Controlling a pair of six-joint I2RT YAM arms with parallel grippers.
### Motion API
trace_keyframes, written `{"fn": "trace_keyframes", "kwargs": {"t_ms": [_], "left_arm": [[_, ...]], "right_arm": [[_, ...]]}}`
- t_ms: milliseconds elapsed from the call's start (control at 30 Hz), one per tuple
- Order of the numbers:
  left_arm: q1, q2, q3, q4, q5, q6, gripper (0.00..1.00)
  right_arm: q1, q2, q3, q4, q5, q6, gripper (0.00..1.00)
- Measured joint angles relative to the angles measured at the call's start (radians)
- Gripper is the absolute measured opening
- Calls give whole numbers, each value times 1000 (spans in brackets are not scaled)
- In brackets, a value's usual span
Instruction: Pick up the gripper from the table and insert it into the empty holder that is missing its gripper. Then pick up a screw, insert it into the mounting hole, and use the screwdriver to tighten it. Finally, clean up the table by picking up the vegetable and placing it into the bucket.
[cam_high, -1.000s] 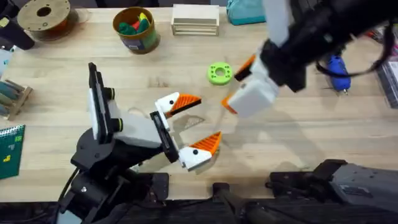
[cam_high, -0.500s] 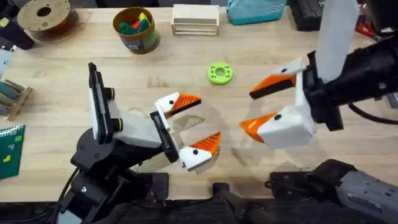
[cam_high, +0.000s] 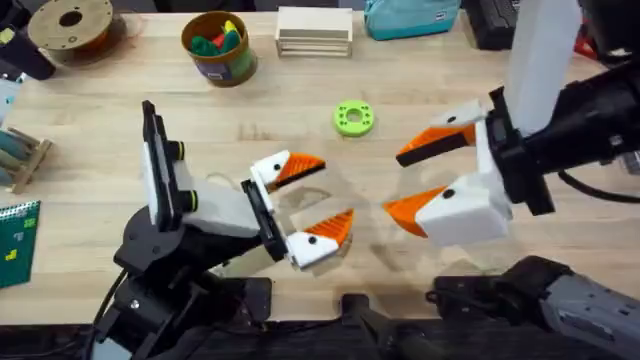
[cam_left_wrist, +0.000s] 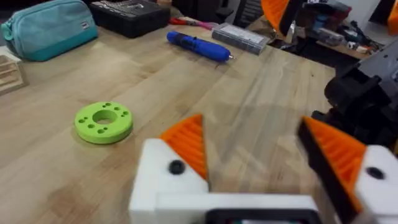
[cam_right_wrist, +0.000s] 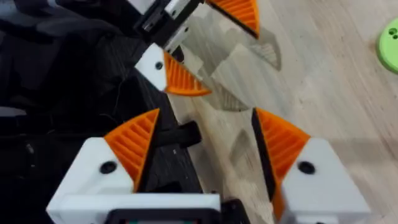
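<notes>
Orange-tipped pincers, two: left pincer (cam_high: 308, 198), right pincer (cam_high: 420, 178), both agape.

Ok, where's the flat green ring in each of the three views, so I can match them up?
Overhead: the green ring lies mid-picture, just beyond the left gripper.
Left wrist: the ring lies between that gripper and the teal pouch.
Right wrist: a sliver of the ring is cut by the frame edge.
Shared landmark: the open left gripper, seen in all three.
</notes>
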Motion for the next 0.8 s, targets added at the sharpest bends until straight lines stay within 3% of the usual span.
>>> {"fn": "trace_keyframes", "kwargs": {"t_ms": [267,600,700,800], "left_arm": [[0,0,0,0,0,4,34],[0,0,0,0,0,5,5],[0,0,0,0,0,5,5],[0,0,0,0,0,5,5]], "right_arm": [[0,0,-32,-3,0,-1,861],[0,0,-33,-14,7,-21,863],[-4,4,-33,-4,62,3,863],[-70,60,-33,32,187,54,863]]}}
